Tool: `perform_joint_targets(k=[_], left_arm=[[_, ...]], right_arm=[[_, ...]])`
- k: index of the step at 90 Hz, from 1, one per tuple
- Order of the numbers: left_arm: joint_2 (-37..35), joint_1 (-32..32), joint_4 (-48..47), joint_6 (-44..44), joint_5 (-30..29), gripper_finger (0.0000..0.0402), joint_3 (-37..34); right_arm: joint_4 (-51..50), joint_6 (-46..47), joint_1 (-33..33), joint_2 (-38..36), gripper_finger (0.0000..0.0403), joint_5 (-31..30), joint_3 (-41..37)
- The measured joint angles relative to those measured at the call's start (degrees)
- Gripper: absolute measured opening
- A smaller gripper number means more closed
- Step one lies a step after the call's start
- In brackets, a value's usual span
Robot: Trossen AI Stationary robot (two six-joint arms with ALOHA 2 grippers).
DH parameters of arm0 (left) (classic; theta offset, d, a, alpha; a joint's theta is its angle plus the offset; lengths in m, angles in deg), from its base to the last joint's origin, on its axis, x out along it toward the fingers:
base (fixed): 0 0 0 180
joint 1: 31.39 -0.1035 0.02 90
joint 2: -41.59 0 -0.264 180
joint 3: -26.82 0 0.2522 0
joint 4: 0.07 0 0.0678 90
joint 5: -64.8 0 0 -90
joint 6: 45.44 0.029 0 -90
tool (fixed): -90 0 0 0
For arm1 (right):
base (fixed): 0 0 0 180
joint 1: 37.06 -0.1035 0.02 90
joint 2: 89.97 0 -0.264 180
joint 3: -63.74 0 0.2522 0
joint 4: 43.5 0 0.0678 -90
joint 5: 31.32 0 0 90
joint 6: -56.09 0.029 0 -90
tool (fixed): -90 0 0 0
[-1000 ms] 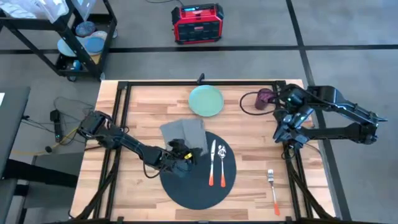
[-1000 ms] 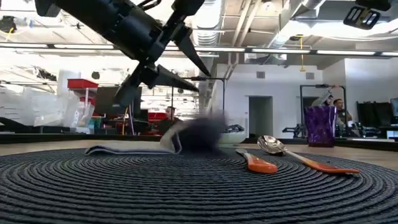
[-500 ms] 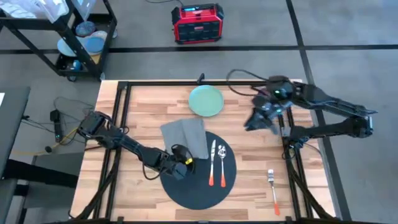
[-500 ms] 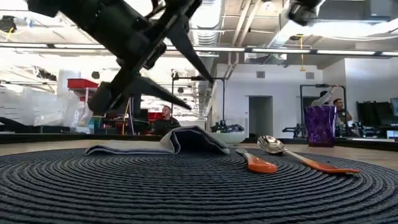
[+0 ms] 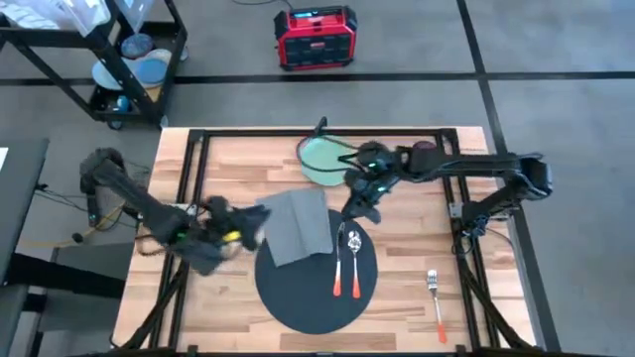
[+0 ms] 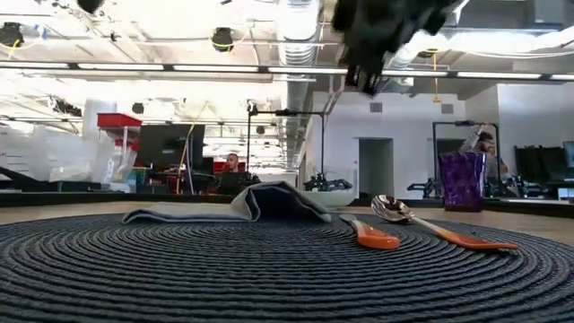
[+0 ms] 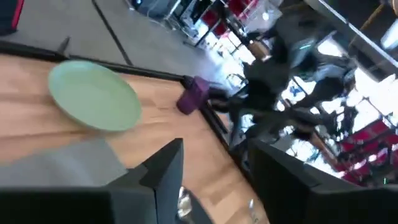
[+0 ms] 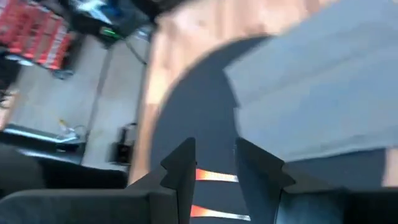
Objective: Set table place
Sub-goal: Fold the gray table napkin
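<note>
While my left claw (image 5: 248, 220) hangs over the left part of the table (image 5: 213, 169), just beside the grey napkin's (image 5: 298, 224) left edge, its two fingers (image 7: 163, 171) stand apart in my left wrist view, with nothing between them. That napkin lies folded, half on the bare wood and half on the upper left rim of the place (image 5: 317, 293), the wide round dark mat near the front middle of the table. From table height the mat's woven rings fill the foreground (image 6: 269, 269), and the napkin (image 6: 229, 206) sits rumpled at its far side.

Moving right, a knife (image 5: 338, 260) and a spoon (image 5: 356, 260), both with orange handles, lie side by side on the mat, just right of the napkin. Behind them, near the table's back edge, rests the pale green plate (image 5: 319, 164), off the mat.

My right claw (image 5: 355, 206) reaches in from the right, above the mat's upper edge, between the plate and the cutlery. Its fingers (image 8: 180, 168) are parted by a narrow gap and grip nothing. Farther right, a purple cup (image 6: 463, 181) stands near the back of the table, and a fork (image 5: 435, 302) with an orange handle lies on bare wood, well apart from the mat.
</note>
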Motion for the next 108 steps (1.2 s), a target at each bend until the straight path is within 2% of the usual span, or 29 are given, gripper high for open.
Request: perform_joint_targets(k=[8, 20, 30, 42, 60, 66, 71, 75, 83, 89, 94, 101, 108], left_arm=[[-3.23, 2.58, -3.48, -2.27, -0.11, 0.0149, 0.0], [-3.74, 4.92, -4.44, 0.41, -0.04, 0.0137, -0.01], [-2.55, 6.43, -4.42, 1.34, 0.04, 0.0132, -0.02], [-0.82, 7.89, -4.57, 1.07, 0.86, 0.013, -0.07], [0.34, 10.11, -4.78, -0.5, 1.42, 0.013, -0.09], [0.41, 10.51, -4.75, -1.46, 1.47, 0.013, -0.09], [0.46, 10.95, -4.88, -1.67, 1.67, 0.013, -0.09], [0.46, 11.2, -5.21, -1.63, 1.68, 0.013, -0.09], [0.46, 11.49, -7.2, -2.35, 1.71, 0.013, -0.09], [0.46, 11.53, -9.03, -3.46, 1.73, 0.013, -0.09], [0.46, 11.53, -10.27, -4.38, 1.75, 0.013, -0.09], [0.46, 11.53, -10.88, -5.16, 2.0, 0.013, -0.09], [0.46, 11.9, -10.83, -4.74, 2.43, 0.013, -0.09]], right_arm=[[-2.03, 0.12, 1.91, 5.75, 0.0099, 0.16, -0.03], [0.28, 2.38, 5.57, 11.25, 0.0099, -0.37, -0.11], [5.43, 10.19, 8.41, 15.39, 0.0099, 5.15, -0.07], [8.98, 15.87, 8.87, 19.01, 0.0101, 7.85, 0.93], [7.6, 17.92, 8.14, 21.57, 0.0113, 8.53, 4.5], [2.15, 15.66, 7.58, 20.36, 0.0113, 8.7, 7.01], [-9.47, 9.88, 6.97, 19.09, 0.011, 4.75, 10.49], [-19.37, 2.95, 6.31, 18.52, 0.0107, -1.51, 14.84], [-41.41, -13.21, 3.39, 19.43, 0.0099, -20.91, 25.46], [-50.68, -20.45, 1.41, 21.77, 0.0098, -29.97, 32.27], [-52.0, -20.14, 0.82, 23.87, 0.0098, -28.77, 35.9], [-47.52, -15.08, 1.6, 25.21, 0.0098, -19.47, 37.65], [-42.34, -9.72, 3.23, 25.86, 0.0098, -14.84, 38.23]])
